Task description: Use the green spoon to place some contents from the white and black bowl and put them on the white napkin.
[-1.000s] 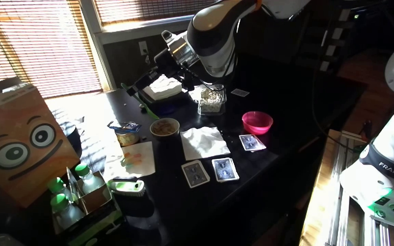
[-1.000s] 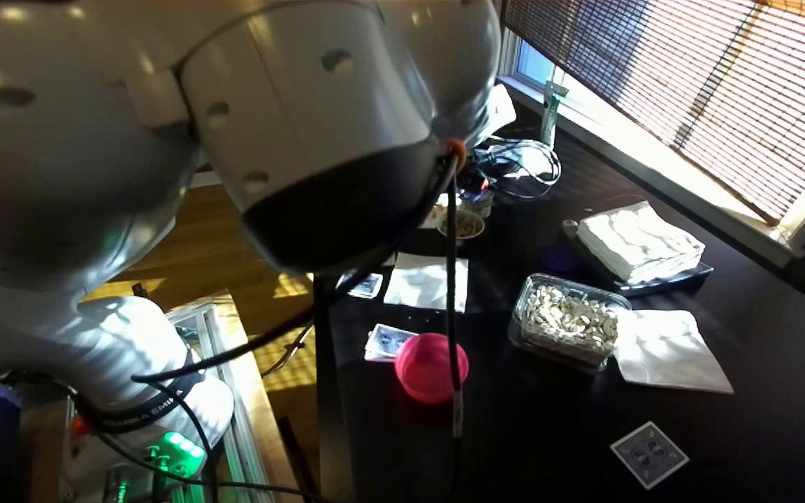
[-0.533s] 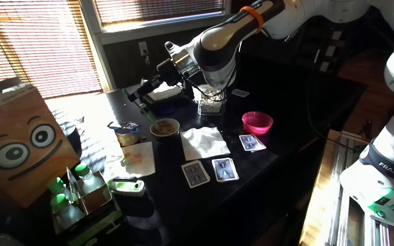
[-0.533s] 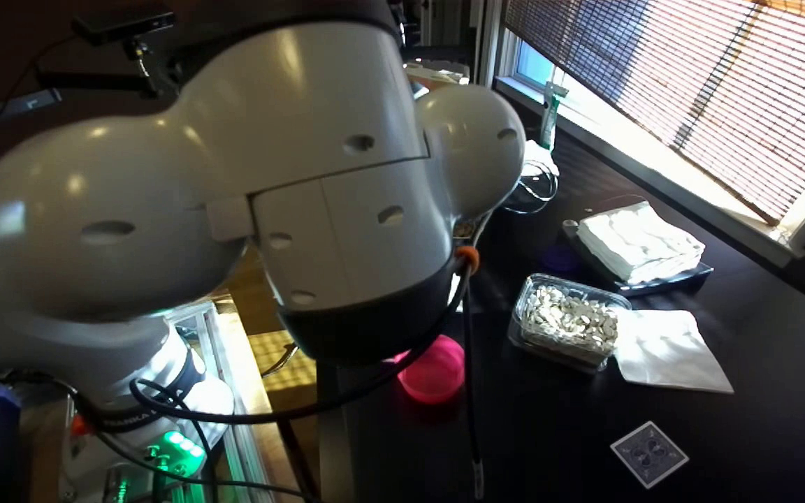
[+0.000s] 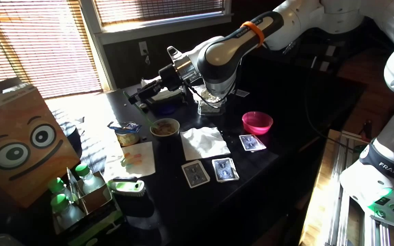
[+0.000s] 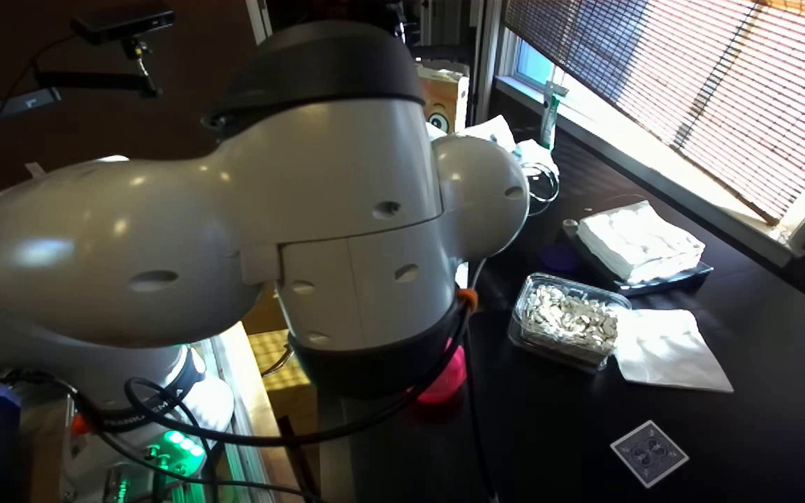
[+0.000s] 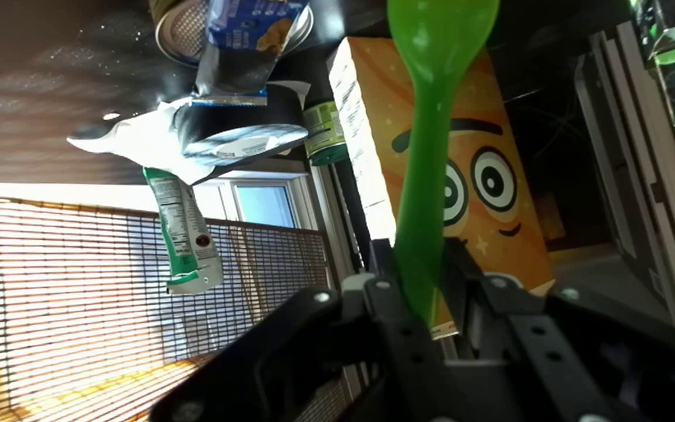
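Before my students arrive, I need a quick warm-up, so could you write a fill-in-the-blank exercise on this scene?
In colour, the spoon held in the gripper is ____.
The colour of the bowl nearest the robot's base is ____.
The playing cards lie face ____.
The number of eyes printed on the orange box is ____.

Missing words: green; pink; down; two.

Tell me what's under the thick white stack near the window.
A dark, tray-like base pokes out beneath the white stack in an exterior view; its middle, and anything else under there, is covered.
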`<state>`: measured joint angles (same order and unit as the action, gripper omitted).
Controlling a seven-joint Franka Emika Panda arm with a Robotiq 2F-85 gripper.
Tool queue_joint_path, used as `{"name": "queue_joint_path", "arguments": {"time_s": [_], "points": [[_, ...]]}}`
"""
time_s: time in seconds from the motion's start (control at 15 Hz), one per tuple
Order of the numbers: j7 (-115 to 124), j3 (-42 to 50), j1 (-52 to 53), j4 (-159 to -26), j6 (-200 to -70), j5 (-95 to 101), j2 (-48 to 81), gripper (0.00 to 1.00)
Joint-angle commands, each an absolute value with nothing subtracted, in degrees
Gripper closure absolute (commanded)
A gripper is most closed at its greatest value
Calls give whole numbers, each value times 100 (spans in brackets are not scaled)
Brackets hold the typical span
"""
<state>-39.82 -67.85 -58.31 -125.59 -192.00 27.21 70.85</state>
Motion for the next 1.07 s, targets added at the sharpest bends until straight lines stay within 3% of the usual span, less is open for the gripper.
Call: {"name": "queue_joint_path", "arguments": {"time_s": [0.0,0.87,1.0], "points": [[-3923,-6669,-5785,-12355,-19655,3281,7457,94],[-3477,-5966,-5391,-12125,-21105,3997,7535,94],[-2523,-5507,-5098,-12039,-21536,4478,7083,94]]}}
